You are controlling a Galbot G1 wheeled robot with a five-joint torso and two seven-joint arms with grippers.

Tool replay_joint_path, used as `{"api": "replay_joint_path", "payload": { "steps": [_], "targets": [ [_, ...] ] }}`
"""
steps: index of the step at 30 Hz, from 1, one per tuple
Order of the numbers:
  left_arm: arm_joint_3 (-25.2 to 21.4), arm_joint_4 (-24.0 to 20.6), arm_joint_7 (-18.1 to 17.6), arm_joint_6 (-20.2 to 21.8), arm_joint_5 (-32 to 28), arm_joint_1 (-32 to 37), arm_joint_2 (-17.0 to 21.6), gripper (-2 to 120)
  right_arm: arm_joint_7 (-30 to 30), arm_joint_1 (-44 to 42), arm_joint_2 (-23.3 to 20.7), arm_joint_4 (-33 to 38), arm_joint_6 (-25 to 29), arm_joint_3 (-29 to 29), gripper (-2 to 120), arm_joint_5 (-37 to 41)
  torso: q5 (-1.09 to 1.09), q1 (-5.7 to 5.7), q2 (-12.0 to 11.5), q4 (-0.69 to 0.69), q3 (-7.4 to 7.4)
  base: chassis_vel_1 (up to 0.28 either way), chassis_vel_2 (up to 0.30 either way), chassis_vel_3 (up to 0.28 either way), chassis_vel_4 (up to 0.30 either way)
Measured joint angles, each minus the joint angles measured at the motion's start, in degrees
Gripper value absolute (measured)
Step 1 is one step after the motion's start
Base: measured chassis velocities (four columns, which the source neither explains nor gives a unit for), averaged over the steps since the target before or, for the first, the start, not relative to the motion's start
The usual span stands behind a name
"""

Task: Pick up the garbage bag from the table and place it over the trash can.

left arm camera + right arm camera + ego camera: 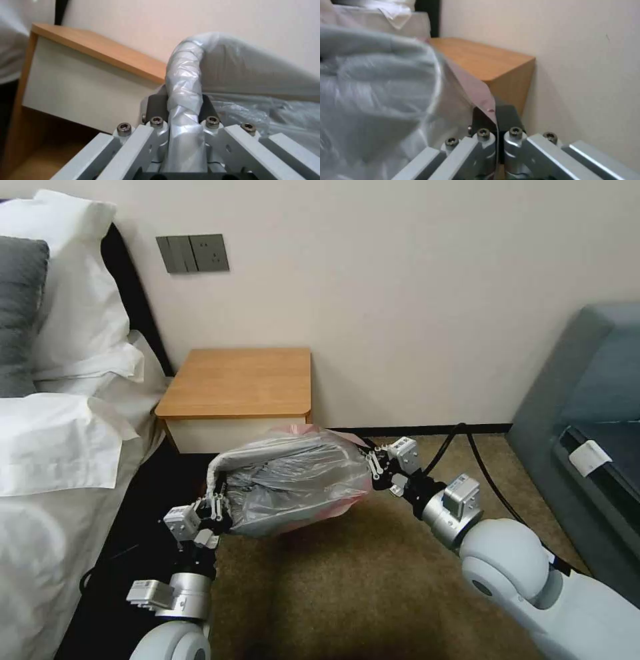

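Left gripper (217, 508) and right gripper (371, 465) clamp opposite edges of the garbage bag (297, 480), stretched before the table (240, 380).

Bedroom: bed (60, 473) with pillows (73, 293), wooden nightstand (240, 380), carpet (373, 580).

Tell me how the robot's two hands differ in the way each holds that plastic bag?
The left hand sits lower and nearer the bed, while the right hand is higher and nearer the wall. The left hand pinches a thick, bunched grey roll of the garbage bag; the right hand pinches a thin, flat pinkish edge. Both are shut on the bag, stretching it between them in front of the table.
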Motion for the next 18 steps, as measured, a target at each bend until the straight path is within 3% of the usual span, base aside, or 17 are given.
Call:
{"api": "replay_joint_path", "payload": {
  "steps": [7,18],
  "targets": [
    [0.16,-2.35,-0.24,2.25,-5.87,0.36,0.11,7,-0.04,-0.04,0.19,-1.82,0.56,0.01,0,-0.94,0.00,0.00,0.00,0.00,0.00,0.000,0.000,0.000,0.000],
    [0.83,-5.90,-2.92,6.83,-11.64,1.05,-1.31,7,-0.12,-0.42,2.87,-6.48,5.71,-1.07,0,-11.79,0.00,-0.01,0.00,0.00,0.00,0.000,0.000,0.000,0.000]
  ]
}}
